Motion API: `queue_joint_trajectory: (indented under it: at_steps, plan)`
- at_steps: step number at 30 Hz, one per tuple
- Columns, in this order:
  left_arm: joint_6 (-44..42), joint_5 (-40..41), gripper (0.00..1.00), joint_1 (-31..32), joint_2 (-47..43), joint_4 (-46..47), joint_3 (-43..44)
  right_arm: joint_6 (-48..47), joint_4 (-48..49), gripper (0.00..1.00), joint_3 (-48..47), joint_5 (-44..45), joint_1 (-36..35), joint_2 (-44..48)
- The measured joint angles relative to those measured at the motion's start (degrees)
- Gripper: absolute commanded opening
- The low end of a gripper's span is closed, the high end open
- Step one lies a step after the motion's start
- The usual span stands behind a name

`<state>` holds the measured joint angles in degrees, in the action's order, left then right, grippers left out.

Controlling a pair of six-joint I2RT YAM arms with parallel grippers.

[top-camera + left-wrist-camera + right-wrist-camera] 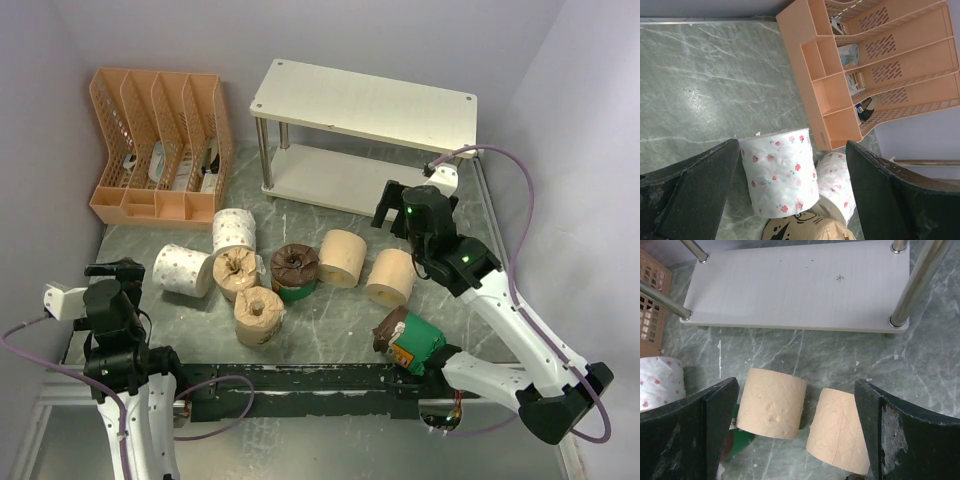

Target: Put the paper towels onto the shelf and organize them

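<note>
All eight paper towels are seen lying loose on the desk (330, 325), and none has yet been set on the shelf (365, 100), which stands at the far side just beside the orange file organizer (160, 140). The left jaws are spread wide and hold nothing; in the left wrist view a white speckled roll (782, 170) is framed between them, on its side, with a second white roll (837, 182) just behind it. The right jaws are likewise fully parted and empty, hanging above two plain beige rolls (771, 402) that lie side by side, near the shelf's lower board (795, 285) but apart from it. Two tan rolls (259, 315) in what seems to be a printed paper wrap – the view is too coarse to be sure – and two green-banded rolls (410, 340) are scattered between the arms. The rolls can be judged light, soft and easily crushed, and, being round, likely to wander once released. A hold is best taken across the curved flank at mid-length, with the squeeze kept gentle – enough to dent the paper, not to flatten the core. Each should be stood on a flat end on the boards so that it cannot run off.
</note>
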<state>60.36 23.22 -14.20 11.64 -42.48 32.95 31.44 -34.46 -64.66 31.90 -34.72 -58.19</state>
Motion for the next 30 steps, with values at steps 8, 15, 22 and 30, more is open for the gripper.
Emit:
queue_joint_trajectory:
  at_steps: [8,15,22,30]
  plan:
    - [0.0,-0.2,0.99,0.0,-0.4,0.1,0.0,2.3,0.4,1.00,0.8,0.0,0.0,-0.2]
    - [0.3,-0.2,0.99,0.0,-0.6,-0.1,0.0,-6.0,6.1,1.00,6.6,-14.0,0.0,6.9]
    - [-7.6,-5.4,0.99,0.0,-0.1,2.2,1.8,-12.3,7.7,1.00,4.4,-29.0,-1.3,1.7]
    - [-31.3,-15.3,0.99,1.5,11.5,5.6,16.0,-18.8,3.5,0.96,-13.4,-20.8,-25.2,-20.4]
